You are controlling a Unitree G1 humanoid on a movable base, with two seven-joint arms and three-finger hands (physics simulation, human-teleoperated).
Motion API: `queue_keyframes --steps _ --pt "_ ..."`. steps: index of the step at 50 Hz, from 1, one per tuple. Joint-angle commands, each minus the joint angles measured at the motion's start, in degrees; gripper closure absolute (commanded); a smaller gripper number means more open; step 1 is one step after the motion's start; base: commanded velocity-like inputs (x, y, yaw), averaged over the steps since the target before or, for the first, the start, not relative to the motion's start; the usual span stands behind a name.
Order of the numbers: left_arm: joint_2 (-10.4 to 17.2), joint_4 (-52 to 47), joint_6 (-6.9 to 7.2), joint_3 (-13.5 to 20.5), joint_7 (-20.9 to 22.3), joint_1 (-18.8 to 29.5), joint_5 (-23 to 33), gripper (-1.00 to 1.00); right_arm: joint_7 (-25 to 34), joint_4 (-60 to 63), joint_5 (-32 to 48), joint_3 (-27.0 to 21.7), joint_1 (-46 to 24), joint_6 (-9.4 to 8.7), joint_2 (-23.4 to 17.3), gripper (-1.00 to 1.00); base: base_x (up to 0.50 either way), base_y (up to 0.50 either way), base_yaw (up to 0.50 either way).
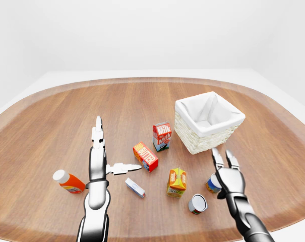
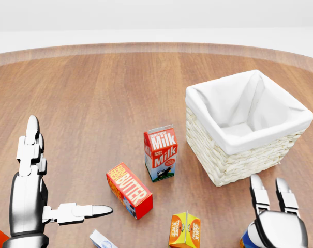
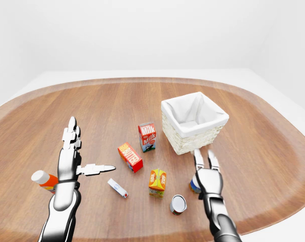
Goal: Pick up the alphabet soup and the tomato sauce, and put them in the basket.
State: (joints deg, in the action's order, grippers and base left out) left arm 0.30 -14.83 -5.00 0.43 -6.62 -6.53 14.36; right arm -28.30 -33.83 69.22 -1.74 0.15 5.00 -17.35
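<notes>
Left-eye view: Two cans near the right of the table [image 1: 51, 116]. One lying on its side [image 1: 197, 203], open end toward the camera, near edge; the other upright [image 1: 211, 183], half hidden behind the right robot hand [image 1: 228, 174]. Which is alphabet soup and which tomato sauce: cannot tell. Right robot hand fingers spread apart, touching or just beside the upright can, not closed round it. Left robot hand [image 1: 98, 151] flat, fingers spread, holding nothing.

Head view: Basket [image 2: 234, 165] ahead of the right hand, fabric-lined, empty. Milk carton [image 2: 160, 153] and butter box [image 2: 129, 190] to its left.

Right-eye view: Orange carton [image 3: 157, 182] just left of the cans, small white box [image 3: 118, 188] and orange bottle [image 3: 45, 180] further left.

Handling, as a judgement: cans rigid, smooth, likely to roll when lying. Grip round the cylindrical wall, mid-height. Orange carton crowds the lying can; path to basket otherwise clear.
</notes>
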Motion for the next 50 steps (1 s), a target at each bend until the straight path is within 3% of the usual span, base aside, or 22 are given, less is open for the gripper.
queue_keyframes --steps 1,38,39,40,41,42,50 --pt "0.0 -0.3 0.0 0.1 -0.1 -0.1 -0.1 -1.0 -1.1 -1.5 0.3 1.0 -0.8 0.0 0.1 -1.0 0.0 0.0 0.0" --pt "0.0 -0.3 0.0 0.1 -0.1 -0.1 -0.1 -1.0 -1.7 -7.7 1.5 3.6 -3.0 0.0 0.6 -1.0 0.0 0.0 0.0" --pt "0.0 -0.3 0.0 0.1 -0.1 -0.1 -0.1 -1.0 -1.7 -7.8 1.6 3.8 -3.0 0.0 0.5 -0.65 0.0 0.0 0.0" --pt "0.0 -0.3 0.0 0.1 -0.1 -0.1 -0.1 -1.0 -1.7 -7.9 1.7 3.8 -3.0 0.0 0.5 -0.17 0.0 0.0 0.0" --pt "0.0 -0.3 0.0 0.1 -0.1 -0.1 -0.1 -1.0 -1.7 -7.5 1.5 3.7 -2.9 0.0 0.4 0.89 0.0 0.0 0.0" --pt "0.0 -0.3 0.0 0.1 -0.1 -0.1 -0.1 -1.0 -1.7 -7.2 1.4 3.7 -2.8 0.0 0.4 1.0 0.0 0.0 0.0" --pt "0.0 -0.3 0.0 0.1 -0.1 -0.1 -0.1 -1.0 -1.7 -5.6 1.1 3.5 -2.0 0.0 0.5 1.0 0.0 0.0 0.0"
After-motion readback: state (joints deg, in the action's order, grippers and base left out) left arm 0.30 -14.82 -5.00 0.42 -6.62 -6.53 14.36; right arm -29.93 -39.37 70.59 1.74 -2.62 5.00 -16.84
